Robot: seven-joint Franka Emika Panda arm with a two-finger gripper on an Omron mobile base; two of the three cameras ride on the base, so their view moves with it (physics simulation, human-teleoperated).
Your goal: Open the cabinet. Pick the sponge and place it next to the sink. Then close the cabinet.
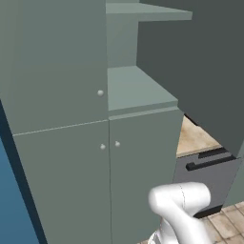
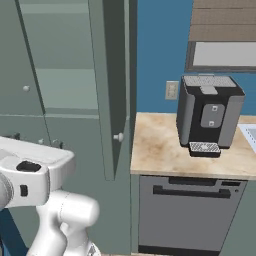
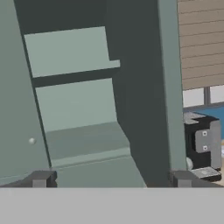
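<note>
Cabinet first, the tall grey-green unit taking up most of the left base view: its upper right door stands swung wide open, showing the dark inner face, while the upper left door and both lower doors are shut, each with a small round pale knob. Behind the open door two bare grey-green shelves show, one above the other; no sponge can be made out on them. In the right base view the open door is seen nearly edge-on, its knob at the lower edge, just left of the counter.

Right of the cabinet runs a beige stone-look countertop, with a dark grey dishwasher panel under it. A black and grey coffee machine stands on the counter against the blue wall, below a window with wooden blinds. A pale corner of the sink shows at the far right edge of the counter. A small wall socket sits left of the machine.

The white arm rises in the near foreground. In the hand view the gripper is spread fully wide and holds nothing, its two dark fingertips well apart, aimed at the open shelves
</note>
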